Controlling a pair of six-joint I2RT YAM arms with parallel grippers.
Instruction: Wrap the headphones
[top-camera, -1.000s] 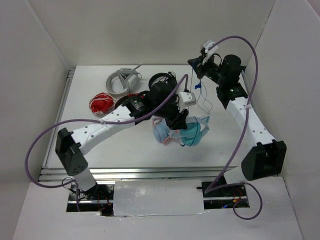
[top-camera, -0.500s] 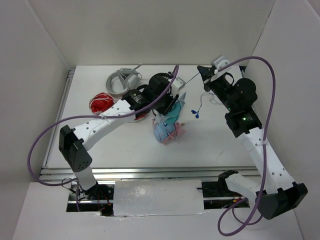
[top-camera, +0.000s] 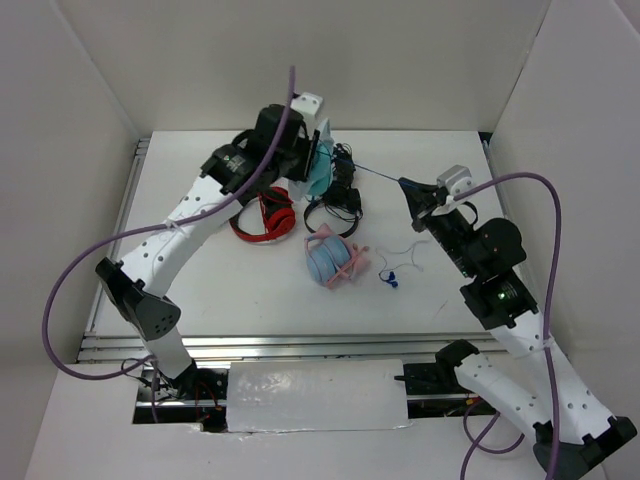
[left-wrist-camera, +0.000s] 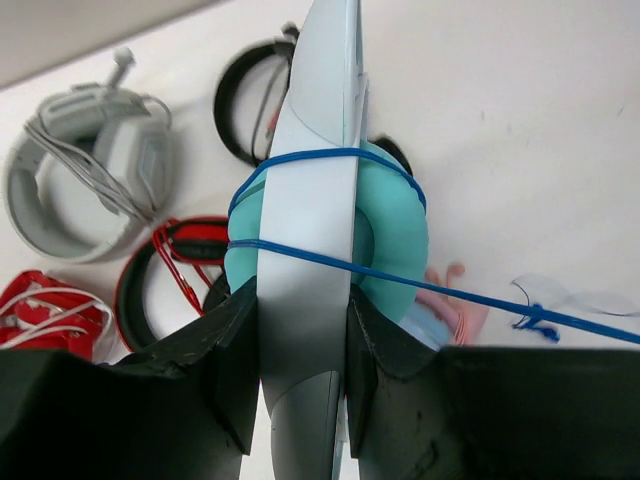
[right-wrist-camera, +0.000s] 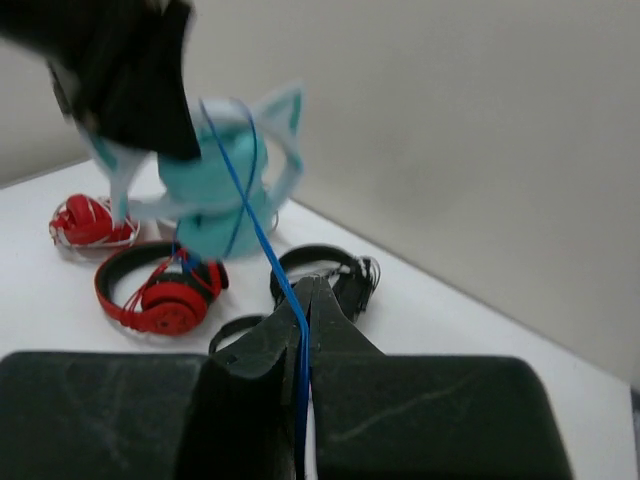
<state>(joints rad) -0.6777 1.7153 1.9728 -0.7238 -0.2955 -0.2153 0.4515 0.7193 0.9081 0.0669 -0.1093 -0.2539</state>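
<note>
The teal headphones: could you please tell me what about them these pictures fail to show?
- Top view: headphones mostly hidden by the left arm.
- Left wrist: headband end buried in the left pincer.
- Right wrist: headphones blurred; cable vanishes inside the shut right pincer.

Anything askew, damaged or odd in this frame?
Nothing damaged or spilled. The left gripper clamps the headphones by the headband; the blue cable loops over the ear cups and runs taut to the shut right gripper. A pair of small blue earbuds lies loose on the table.
</note>
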